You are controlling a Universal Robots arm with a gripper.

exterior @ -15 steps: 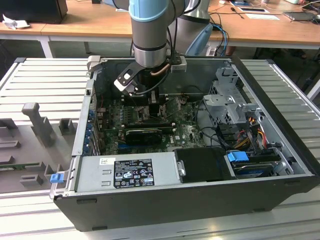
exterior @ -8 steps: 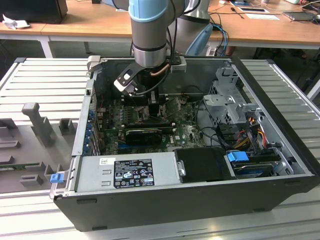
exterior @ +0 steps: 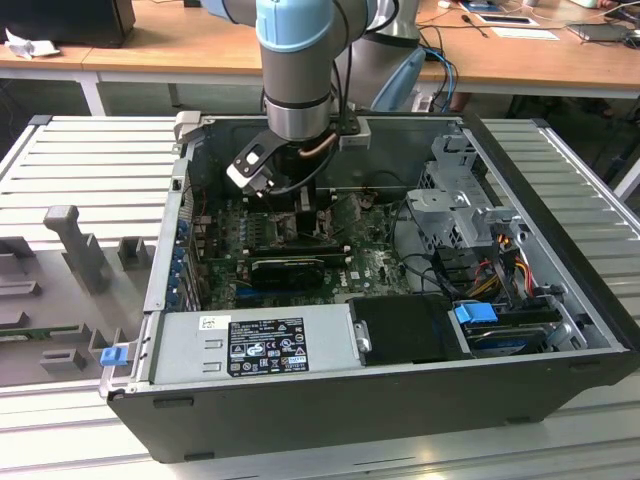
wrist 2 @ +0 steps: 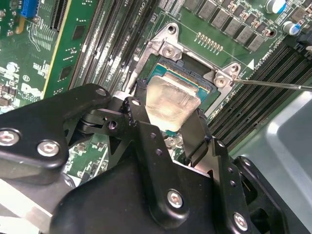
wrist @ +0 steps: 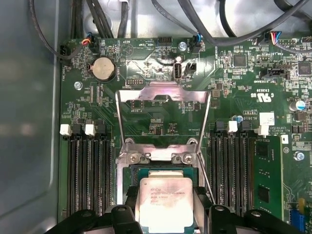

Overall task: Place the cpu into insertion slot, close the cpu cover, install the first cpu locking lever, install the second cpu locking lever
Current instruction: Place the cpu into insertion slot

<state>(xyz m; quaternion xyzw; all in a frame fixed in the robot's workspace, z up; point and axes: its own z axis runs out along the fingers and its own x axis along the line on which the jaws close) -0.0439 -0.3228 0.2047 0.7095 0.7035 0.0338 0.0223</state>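
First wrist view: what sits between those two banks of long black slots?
In the first wrist view, the insertion slot, with the silver-topped cpu held at it by the gripper, lies between the memory slots; the cpu cover is open.

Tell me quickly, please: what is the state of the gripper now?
The gripper: closed on the cpu, at the insertion slot.

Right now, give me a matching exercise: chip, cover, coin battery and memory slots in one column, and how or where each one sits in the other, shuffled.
1 chip
2 cover
3 coin battery
4 memory slots

A swung open
B long black rows on both sides of the socket
C held by the gripper
D round, silver

Pairs: 1-C, 2-A, 3-D, 4-B
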